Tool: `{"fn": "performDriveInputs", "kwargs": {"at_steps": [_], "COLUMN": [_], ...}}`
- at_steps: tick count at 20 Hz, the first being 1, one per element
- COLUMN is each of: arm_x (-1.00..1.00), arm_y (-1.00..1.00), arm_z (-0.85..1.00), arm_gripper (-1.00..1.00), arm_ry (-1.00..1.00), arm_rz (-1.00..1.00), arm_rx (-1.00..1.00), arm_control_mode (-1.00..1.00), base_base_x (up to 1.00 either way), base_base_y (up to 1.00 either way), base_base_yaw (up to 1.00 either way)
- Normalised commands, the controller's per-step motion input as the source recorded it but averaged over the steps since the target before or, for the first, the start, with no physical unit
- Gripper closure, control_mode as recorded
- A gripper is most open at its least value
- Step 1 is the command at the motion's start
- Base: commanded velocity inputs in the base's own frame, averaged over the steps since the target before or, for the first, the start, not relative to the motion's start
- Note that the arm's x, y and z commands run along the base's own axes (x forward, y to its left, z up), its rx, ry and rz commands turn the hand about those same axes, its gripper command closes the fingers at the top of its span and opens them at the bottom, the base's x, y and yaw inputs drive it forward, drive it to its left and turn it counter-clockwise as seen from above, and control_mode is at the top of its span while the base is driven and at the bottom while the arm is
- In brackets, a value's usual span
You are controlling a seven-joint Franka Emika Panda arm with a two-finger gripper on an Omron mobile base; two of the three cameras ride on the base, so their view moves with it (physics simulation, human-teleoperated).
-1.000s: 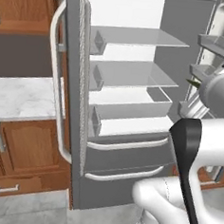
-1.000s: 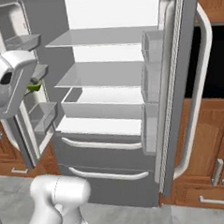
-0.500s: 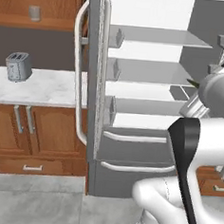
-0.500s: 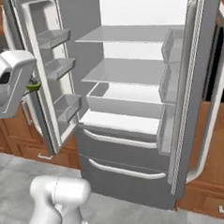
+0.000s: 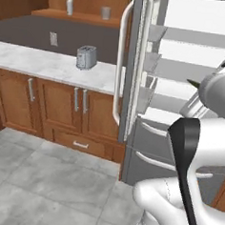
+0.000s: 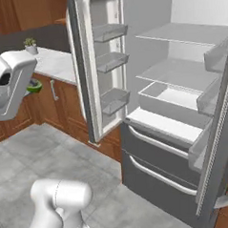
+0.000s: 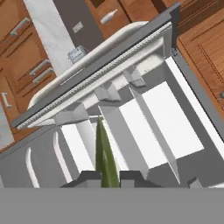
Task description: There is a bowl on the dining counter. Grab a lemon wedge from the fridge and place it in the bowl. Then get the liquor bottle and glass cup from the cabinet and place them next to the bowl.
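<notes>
While the base has swung leftward since a second ago, the gripper (image 7: 107, 176) stays clenched on the lemon wedge (image 7: 106, 153).
Left base view: the fridge (image 5: 183, 82) now sits right, with toaster (image 5: 86, 57), liquor bottle (image 5: 69, 2) and glass cup (image 5: 106, 12) newly visible; open floor lower left. Right base view: the green wedge beside the hand, clear of the fridge door's edge. Hand view: the wedge points at the shelves.

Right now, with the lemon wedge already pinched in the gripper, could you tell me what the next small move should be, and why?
Probably keep backing away from the fridge and turn toward the dining counter. The gripper is shut on the lemon wedge, a thin green sliver between the finger tips, so the pick looks done. Both fridge doors hang open, so the arm should stay tucked to avoid brushing them.
</notes>
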Motion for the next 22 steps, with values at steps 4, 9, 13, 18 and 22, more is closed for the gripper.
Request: {"fn": "performDriveInputs", "kwargs": {"at_steps": [4,9,13,18,22], "arm_x": [0.0,0.0,0.0,0.0,0.0], "arm_y": [0.0,0.0,0.0,0.0,0.0], "arm_z": [0.0,0.0,0.0,0.0,0.0], "arm_gripper": [1.0,1.0,1.0,1.0,1.0], "arm_ry": [0.0,0.0,0.0,0.0,0.0], "arm_rz": [0.0,0.0,0.0,0.0,0.0], "arm_rx": [0.0,0.0,0.0,0.0,0.0], "arm_control_mode": [1.0,1.0,1.0,1.0,1.0], "base_base_x": [-0.72,-0.64,-0.4,-0.27,-0.22], "base_base_y": [-0.15,-0.05,-0.01,-0.01,0.0], "base_base_yaw": [0.64,0.66,0.7,0.71,0.71]}}
